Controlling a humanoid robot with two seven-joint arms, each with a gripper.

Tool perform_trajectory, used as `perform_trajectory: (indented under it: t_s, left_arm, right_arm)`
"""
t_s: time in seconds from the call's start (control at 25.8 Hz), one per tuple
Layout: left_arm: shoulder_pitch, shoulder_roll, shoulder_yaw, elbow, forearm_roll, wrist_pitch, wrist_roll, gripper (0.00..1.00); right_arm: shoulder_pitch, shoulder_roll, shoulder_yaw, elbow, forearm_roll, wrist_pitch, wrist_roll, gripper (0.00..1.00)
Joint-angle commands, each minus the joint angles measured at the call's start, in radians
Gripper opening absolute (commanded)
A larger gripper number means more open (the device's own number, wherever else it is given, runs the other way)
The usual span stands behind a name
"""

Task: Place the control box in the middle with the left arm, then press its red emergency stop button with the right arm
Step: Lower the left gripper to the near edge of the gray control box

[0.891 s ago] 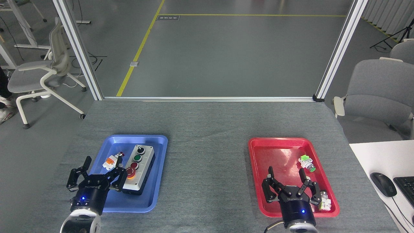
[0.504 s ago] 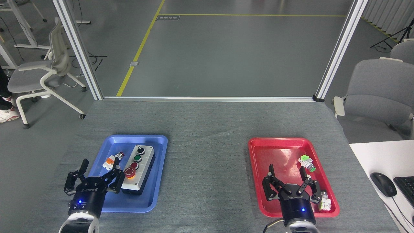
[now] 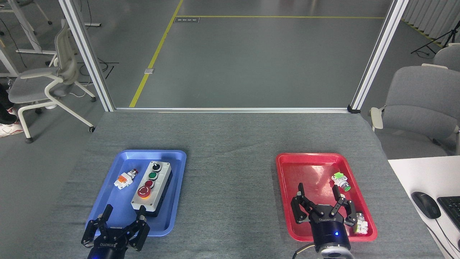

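- The left black two-finger gripper (image 3: 122, 225) hangs with fingers spread wide and empty, just near of the oblong light-grey control box (image 3: 151, 188).
- That box lies in the shallow blue plastic tray (image 3: 172, 201), not yet on the bare grey cloth middle (image 3: 230, 187).
- It looks rigid, smooth and moderately heavy; gripping across its plain long sides seems safest, clear of the red mushroom emergency stop button (image 3: 144, 192).
- The right black gripper (image 3: 321, 203) hovers, also open and empty, over the red plastic tray (image 3: 287, 172).

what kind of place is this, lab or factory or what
Most likely a robotics lab or test bay in an industrial-style hall: a cloth-covered table framed by aluminium posts, yellow floor markings on bare concrete, and office chairs plus a keyboard at a side desk.
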Motion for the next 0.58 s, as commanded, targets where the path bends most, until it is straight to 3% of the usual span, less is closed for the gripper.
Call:
perform_trajectory:
  t_s: [0.0,0.27,0.54]
  left_arm:
    - [-0.002,-0.034,-0.033,0.039,-0.129,0.049,0.006,0.99]
    - [-0.109,-0.047,-0.090,0.213,-0.226,0.170,-0.012,0.99]
    - [-0.200,-0.038,-0.090,0.382,-0.254,0.189,-0.012,0.99]
  right_arm:
    - [0.000,-0.004,-0.001,0.000,-0.001,0.001,0.000,0.98]
    - [0.006,-0.008,0.004,-0.003,-0.001,0.007,0.000,0.98]
    - [0.005,-0.009,-0.006,-0.002,-0.003,0.005,0.002,0.98]
